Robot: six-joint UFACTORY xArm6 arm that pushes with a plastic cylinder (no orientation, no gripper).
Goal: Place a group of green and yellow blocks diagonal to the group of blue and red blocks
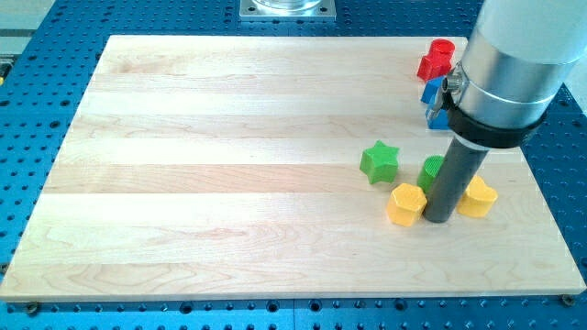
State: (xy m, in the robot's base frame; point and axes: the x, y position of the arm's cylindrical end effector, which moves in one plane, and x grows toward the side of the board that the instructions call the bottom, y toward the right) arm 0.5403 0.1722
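Note:
My tip [437, 218] rests on the board at the lower right, between two yellow blocks. A yellow hexagon block [405, 203] lies just left of the tip, touching or nearly touching it. Another yellow block [479, 197] lies just right of the rod. A green block [431, 171] sits behind the rod, partly hidden. A green star [379, 162] lies to the upper left of the tip. At the top right, red blocks [437, 59] and blue blocks [431, 92] cluster together, partly hidden by the arm.
The wooden board [229, 165] lies on a blue perforated table [27, 55]. The arm's silver body [514, 64] covers the board's top right corner. A metal mount [288, 8] sits at the view's top centre.

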